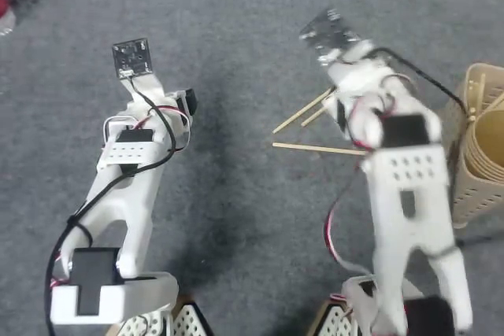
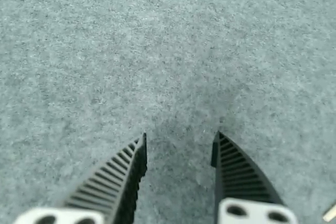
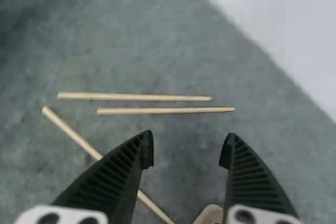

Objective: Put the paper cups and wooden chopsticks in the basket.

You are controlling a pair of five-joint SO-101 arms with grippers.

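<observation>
Right wrist view has the right gripper (image 3: 188,140) with jaws spread wide and empty, one wooden chopstick (image 3: 73,135) running slantwise under one jaw, and a parallel pair (image 3: 134,97) lying crosswise just beyond. From the high view the sticks poke out at 9 o'clock of that arm, with the basket (image 1: 472,186) at its 3 o'clock, so I'd say the right arm is plainly the nearer. Over bare grey felt (image 2: 157,51) the left gripper (image 2: 180,140) hangs spread too.

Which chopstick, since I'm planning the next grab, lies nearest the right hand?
The slanted chopstick: it runs beneath the right hand, while the two parallel chopsticks lie farther off, side by side.
</observation>
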